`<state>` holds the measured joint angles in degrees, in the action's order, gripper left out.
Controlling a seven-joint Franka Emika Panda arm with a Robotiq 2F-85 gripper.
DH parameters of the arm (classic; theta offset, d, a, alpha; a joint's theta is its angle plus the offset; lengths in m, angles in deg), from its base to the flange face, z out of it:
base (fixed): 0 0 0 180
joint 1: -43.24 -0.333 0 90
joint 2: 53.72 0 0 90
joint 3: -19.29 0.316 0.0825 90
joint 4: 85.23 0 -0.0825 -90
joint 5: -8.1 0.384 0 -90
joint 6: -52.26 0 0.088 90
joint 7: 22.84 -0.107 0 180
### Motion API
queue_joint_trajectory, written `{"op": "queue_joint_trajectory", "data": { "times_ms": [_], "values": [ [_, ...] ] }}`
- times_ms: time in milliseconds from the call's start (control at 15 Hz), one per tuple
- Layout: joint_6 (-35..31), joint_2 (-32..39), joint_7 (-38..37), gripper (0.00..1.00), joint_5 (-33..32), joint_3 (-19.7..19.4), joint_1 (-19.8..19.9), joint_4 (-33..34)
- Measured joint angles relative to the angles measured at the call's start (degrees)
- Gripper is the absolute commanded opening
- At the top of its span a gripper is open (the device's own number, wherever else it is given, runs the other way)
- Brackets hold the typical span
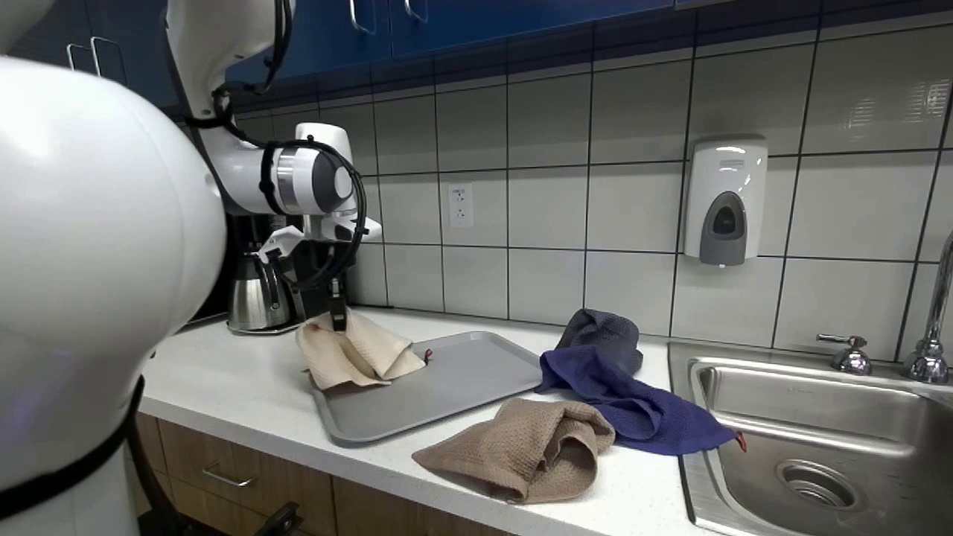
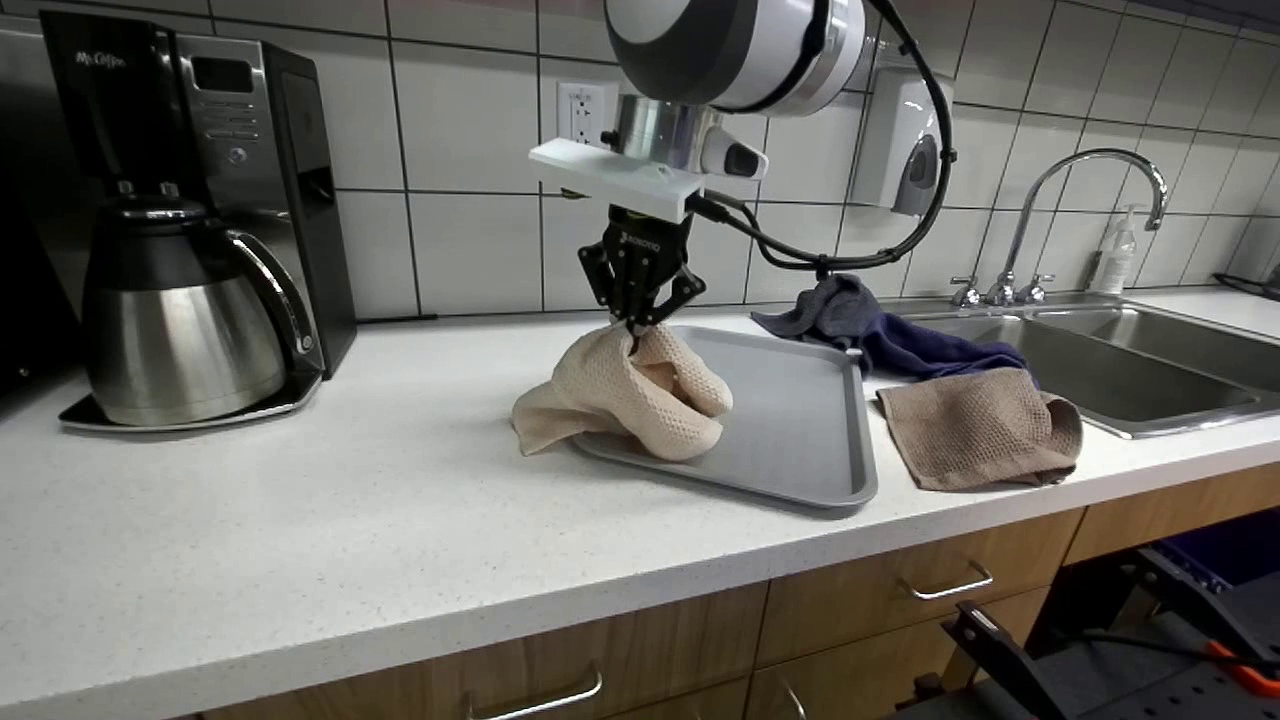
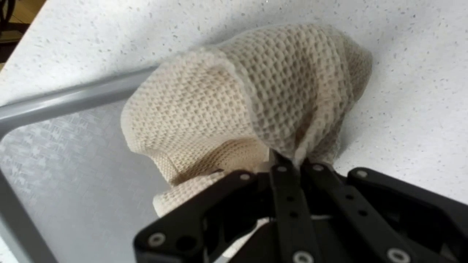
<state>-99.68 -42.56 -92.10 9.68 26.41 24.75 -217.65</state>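
Across the left end of the gray tray (image 2: 800,430) in an exterior view, your cream cloth (image 2: 625,398) points a corner left over the counter (image 2: 350,510), its long axis running roughly left to right. Your hand (image 2: 634,330) grips the cloth's raised top, the pinched fold hard to make out. Farther right, a brown cloth (image 2: 975,435) partly hides a navy cloth (image 2: 930,346).

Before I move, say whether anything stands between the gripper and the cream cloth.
Nothing visible does: the gripper is shut on a pinch of the cream cloth, which bunches partly over the gray tray and partly past its rim. The brown cloth and blue cloth lie toward the tray's opposite side.
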Motion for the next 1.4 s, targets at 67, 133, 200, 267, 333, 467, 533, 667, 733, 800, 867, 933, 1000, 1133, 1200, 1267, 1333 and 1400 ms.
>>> {"op": "queue_joint_trajectory", "data": {
  "times_ms": [67,133,200,267,333,467,533,667,733,800,867,933,1000,1133,1200,1267,1333,1400],
  "values": [
    [0.42,-0.63,0.0,0.01,-0.43,0.12,-0.19,0.0],
    [0.84,-1.19,0.0,0.01,-1.03,0.29,-0.33,0.0],
    [1.35,-1.74,0.0,0.01,-1.68,0.51,-0.43,0.02],
    [1.88,-2.27,0.0,0.01,-2.25,0.72,-0.54,0.03],
    [2.34,-2.75,0.0,0.01,-2.93,0.96,-0.66,0.08],
    [3.31,-3.51,-0.03,0.01,-4.15,1.55,-0.9,0.35],
    [3.86,-3.78,-0.04,0.01,-4.53,1.87,-1.05,0.58],
    [4.85,-4.13,-0.06,0.01,-5.13,2.7,-1.19,1.23],
    [5.4,-4.26,-0.09,0.01,-5.43,3.12,-1.27,1.67],
    [6.06,-4.34,-0.11,0.01,-5.72,3.51,-1.36,2.18],
    [6.65,-4.36,-0.14,0.01,-6.07,3.82,-1.5,2.72],
    [7.17,-4.36,-0.15,0.01,-6.31,4.14,-1.62,3.27],
    [7.7,-4.36,-0.16,0.01,-6.57,4.42,-1.77,3.81],
    [8.84,-4.34,-0.21,0.01,-7.22,4.84,-2.26,4.92],
    [9.31,-4.31,-0.25,0.01,-7.63,5.05,-2.52,5.47],
    [9.74,-4.26,-0.27,0.01,-7.94,5.27,-2.76,5.97],
    [10.23,-4.17,-0.27,0.01,-8.23,5.55,-2.97,6.52],
    [10.68,-4.01,-0.27,0.01,-8.5,5.81,-3.16,7.04]
  ]
}}
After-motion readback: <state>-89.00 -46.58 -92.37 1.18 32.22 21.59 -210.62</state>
